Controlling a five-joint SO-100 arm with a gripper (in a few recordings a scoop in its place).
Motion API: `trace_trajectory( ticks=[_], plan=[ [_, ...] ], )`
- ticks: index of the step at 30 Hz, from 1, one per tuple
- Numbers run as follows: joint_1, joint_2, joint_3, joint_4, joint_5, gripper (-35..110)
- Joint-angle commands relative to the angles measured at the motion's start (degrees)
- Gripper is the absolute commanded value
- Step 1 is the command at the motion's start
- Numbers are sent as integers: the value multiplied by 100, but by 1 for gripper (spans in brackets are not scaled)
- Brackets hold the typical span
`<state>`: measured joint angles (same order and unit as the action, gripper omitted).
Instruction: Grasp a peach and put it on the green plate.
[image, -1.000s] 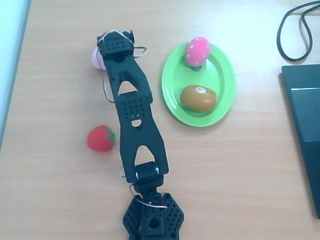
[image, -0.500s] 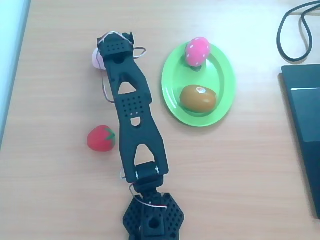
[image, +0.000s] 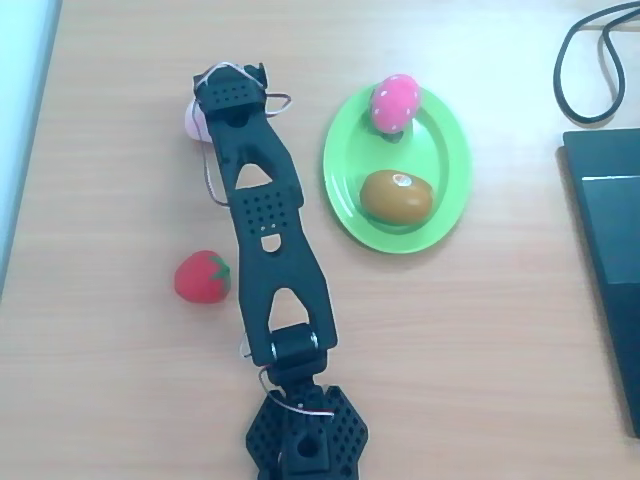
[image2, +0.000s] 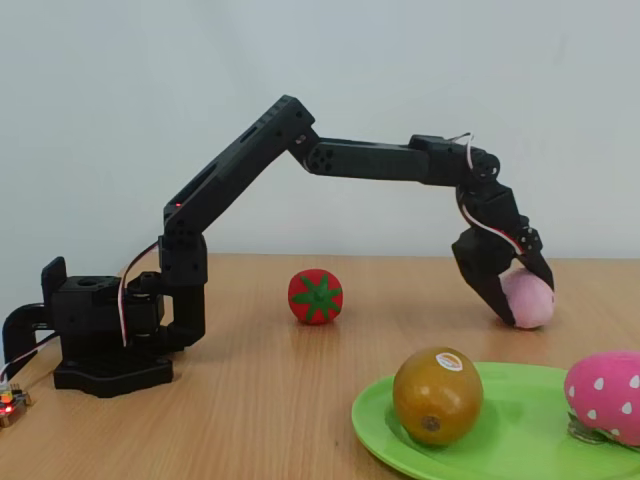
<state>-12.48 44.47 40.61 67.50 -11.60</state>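
Overhead view first: the black arm (image: 268, 240) stretches up the wooden table (image: 480, 350) from its base at the bottom edge, and the gripper (image: 205, 112) at its far end sits right over the peach (image: 191, 118); only a pale pink sliver of that fruit pokes out on the left of the wrist from up here; the green plate (image: 445, 215) lies off to the right of the gripper, well apart from it, with a bright pink white-speckled fruit (image: 396, 101) at its upper end and a brown round fruit (image: 396, 197) with a little sticker in the middle; the red strawberry (image: 203, 276) sits on the bare table down-left of the gripper, beside the arm's middle link.

Fixed view from the side makes it clearer; the gripper (image2: 512, 290) points down with its dark fingers (image2: 485, 275) wrapped over the peach (image2: 529, 298), one on the near-left side and one over the top, so it looks clamped on the peach; the peach seems to be resting on the table or barely off it, can't tell which; the strawberry (image2: 316, 296) is off to the left of the gripper; the green plate (image2: 500, 445) sits nearer the camera than the gripper, carrying the brown fruit (image2: 437, 395) and the pink speckled one (image2: 605, 392).
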Motion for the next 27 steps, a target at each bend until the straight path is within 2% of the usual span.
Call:
trace_trajectory(
  ticks=[1,16,27],
  plan=[
    [-97,229,-141,141,-53,26],
    [-26,1283,-88,255,-53,26],
    [185,2443,598,1028,-62,27]
  ],
)
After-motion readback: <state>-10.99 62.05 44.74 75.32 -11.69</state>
